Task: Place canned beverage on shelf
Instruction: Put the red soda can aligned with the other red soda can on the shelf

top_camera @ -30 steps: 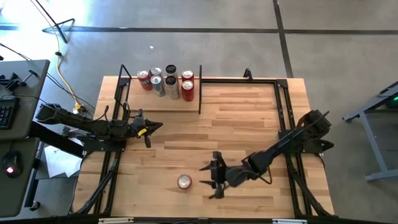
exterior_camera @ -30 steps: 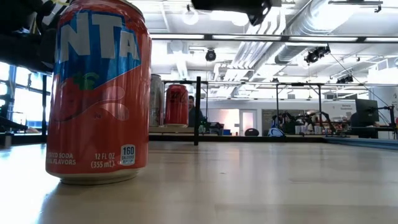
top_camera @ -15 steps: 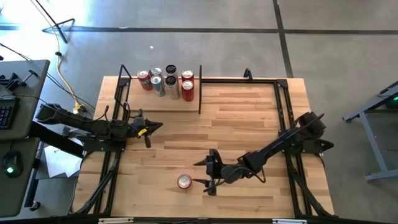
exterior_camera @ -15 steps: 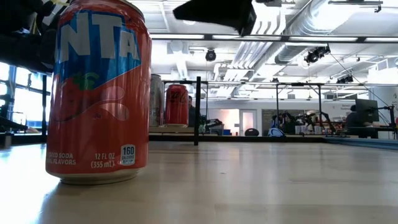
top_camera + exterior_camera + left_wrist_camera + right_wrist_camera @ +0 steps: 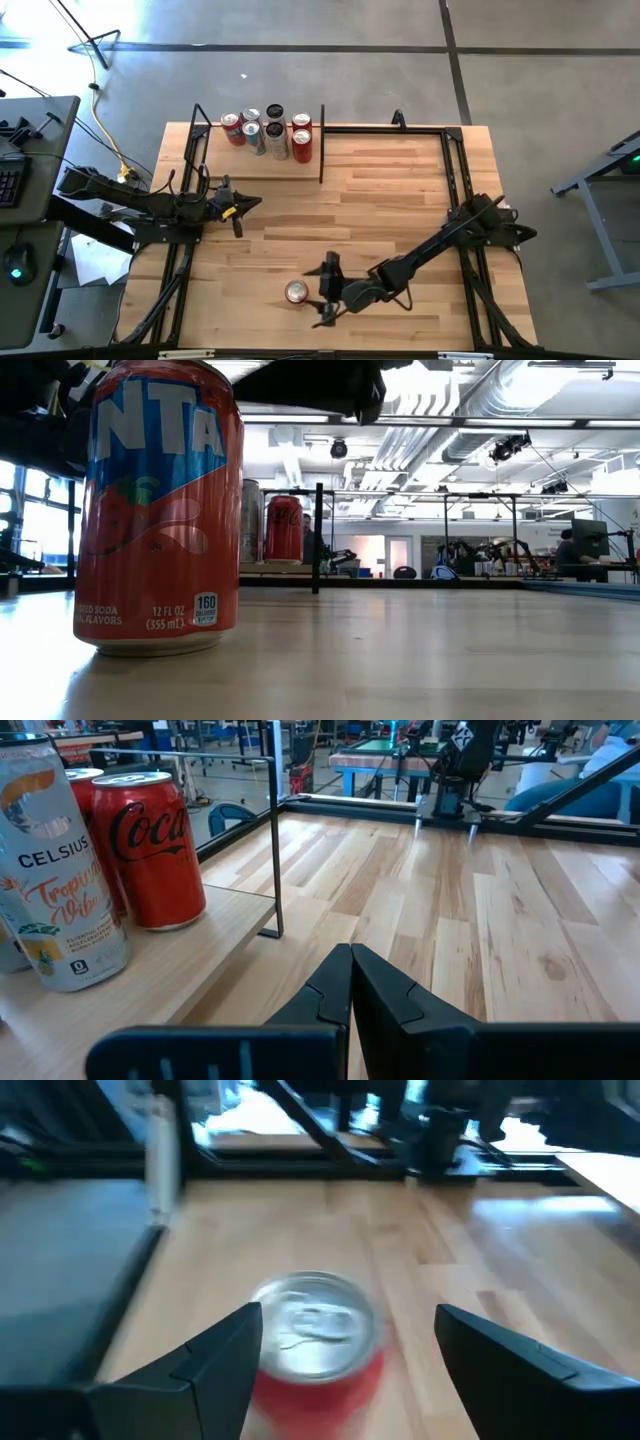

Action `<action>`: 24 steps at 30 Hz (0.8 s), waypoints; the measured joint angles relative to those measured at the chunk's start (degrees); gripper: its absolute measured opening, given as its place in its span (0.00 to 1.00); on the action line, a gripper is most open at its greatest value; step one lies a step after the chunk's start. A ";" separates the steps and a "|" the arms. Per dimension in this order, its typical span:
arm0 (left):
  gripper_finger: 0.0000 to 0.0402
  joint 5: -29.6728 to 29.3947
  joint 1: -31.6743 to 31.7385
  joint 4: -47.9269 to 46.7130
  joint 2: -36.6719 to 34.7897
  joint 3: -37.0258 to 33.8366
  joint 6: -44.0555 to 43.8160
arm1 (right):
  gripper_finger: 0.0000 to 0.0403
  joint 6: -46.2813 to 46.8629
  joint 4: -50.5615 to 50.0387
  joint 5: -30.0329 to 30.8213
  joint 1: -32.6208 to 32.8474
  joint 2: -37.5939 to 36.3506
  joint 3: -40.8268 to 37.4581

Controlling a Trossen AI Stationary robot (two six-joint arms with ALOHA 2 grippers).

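A red soda can (image 5: 296, 292) stands upright on its base on the tabletop near the front edge; it fills the left of the low view (image 5: 160, 510). My right gripper (image 5: 324, 291) is open just to the can's right, fingers pointing at it. In the right wrist view the can (image 5: 318, 1342) shows ahead between the spread fingers, untouched. The shelf (image 5: 262, 166) lies at the far left with several cans standing on it. My left gripper (image 5: 240, 206) waits shut at the table's left, near the shelf (image 5: 150, 970).
Black metal rods (image 5: 321, 143) rise at the shelf's ends. A Coca-Cola can (image 5: 150, 850) and a Celsius can (image 5: 60, 870) stand at the shelf's near end. Black frame rails (image 5: 455, 170) run along the table's sides. Bare wood lies between the red can and the shelf.
My right gripper has moved toward the table's left and near edge, sinking a little, and now stands close beside the red can. The can has stayed where it was. In the low view the gripper's dark shape has slid left above the can.
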 joint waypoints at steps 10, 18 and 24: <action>0.00 -0.02 0.00 0.00 0.00 0.00 0.00 | 0.70 -0.38 -3.49 -2.32 -0.40 2.99 5.13; 0.00 -0.01 0.00 0.00 0.00 0.00 0.00 | 0.70 0.91 -3.38 1.19 -0.58 4.18 5.13; 0.00 0.00 0.00 0.00 0.00 0.00 0.00 | 0.70 0.48 -2.82 1.23 -0.58 4.17 5.13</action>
